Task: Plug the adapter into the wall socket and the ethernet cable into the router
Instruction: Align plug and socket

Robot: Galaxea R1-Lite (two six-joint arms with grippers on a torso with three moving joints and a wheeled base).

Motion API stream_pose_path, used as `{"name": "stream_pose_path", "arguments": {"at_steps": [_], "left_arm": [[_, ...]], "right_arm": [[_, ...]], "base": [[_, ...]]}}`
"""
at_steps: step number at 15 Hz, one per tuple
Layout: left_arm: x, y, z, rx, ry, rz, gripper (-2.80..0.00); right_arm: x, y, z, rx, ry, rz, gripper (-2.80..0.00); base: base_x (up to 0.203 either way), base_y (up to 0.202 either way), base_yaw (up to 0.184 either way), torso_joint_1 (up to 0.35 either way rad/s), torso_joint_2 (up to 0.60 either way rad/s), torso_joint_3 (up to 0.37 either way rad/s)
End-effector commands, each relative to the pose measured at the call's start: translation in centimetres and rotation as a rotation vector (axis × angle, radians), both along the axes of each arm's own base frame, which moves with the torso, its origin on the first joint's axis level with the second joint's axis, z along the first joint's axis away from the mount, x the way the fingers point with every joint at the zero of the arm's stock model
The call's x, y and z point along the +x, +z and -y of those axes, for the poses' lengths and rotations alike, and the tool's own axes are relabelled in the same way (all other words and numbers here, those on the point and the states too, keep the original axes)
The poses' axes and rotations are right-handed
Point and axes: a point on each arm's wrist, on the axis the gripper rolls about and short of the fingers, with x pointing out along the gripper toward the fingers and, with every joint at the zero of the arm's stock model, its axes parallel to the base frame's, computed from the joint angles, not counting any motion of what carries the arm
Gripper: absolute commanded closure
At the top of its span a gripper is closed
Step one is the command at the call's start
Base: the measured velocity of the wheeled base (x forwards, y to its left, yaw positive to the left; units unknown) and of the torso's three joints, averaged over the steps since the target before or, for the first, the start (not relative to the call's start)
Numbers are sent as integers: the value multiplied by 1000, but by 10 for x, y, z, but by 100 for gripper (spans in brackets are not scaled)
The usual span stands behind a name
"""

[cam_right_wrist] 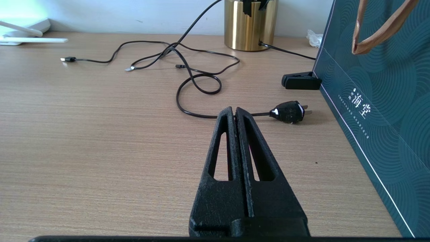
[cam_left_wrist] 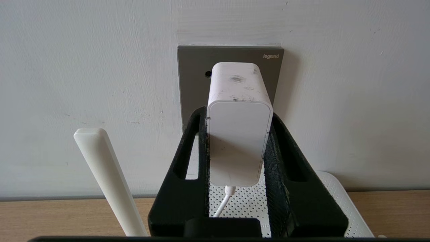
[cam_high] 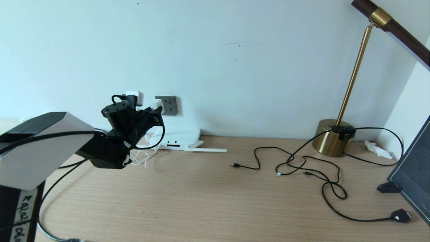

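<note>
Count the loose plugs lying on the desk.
4, left to right: small black plug, clear-tipped plug, thin dark plug, big black plug at the near right. The left arm may hide more.

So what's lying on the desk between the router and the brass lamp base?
Head view: bare wood beside the flat white router, then thin black cables looping up to the round brass lamp base, their small plug lying loose.

The adapter (cam_left_wrist: 239, 134) covered most of the wall socket (cam_left_wrist: 195, 77) beyond the left pincer (cam_left_wrist: 237, 114), so its pins and whether they were seated could not be told. The router (cam_left_wrist: 339, 208) below that pincer was largely hidden by its fingers (cam_left_wrist: 292, 188). The lamp (cam_high: 356, 77) was cut off by the edge.
</note>
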Motion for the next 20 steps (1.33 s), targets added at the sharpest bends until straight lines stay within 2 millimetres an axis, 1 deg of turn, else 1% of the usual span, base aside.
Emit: {"name": "stream_pose_path", "arguments": {"at_steps": [1, 8, 16, 20], "left_arm": [[1, -2, 0, 1, -1, -9, 0], [6, -4, -1, 1, 7, -13, 0], [6, -5, 0, 1, 7, -17, 0], [8, -9, 0, 4, 7, -27, 0]], "right_arm": [[1, -3, 0, 0, 0, -12, 0], [1, -3, 0, 0, 0, -12, 0], [1, -3, 0, 0, 0, -12, 0], [1, -3, 0, 0, 0, -12, 0]], "base": [[0, 0, 0, 0, 0, 0], [0, 0, 0, 0, 0, 0], [0, 0, 0, 0, 0, 0], [0, 0, 0, 0, 0, 0]]}}
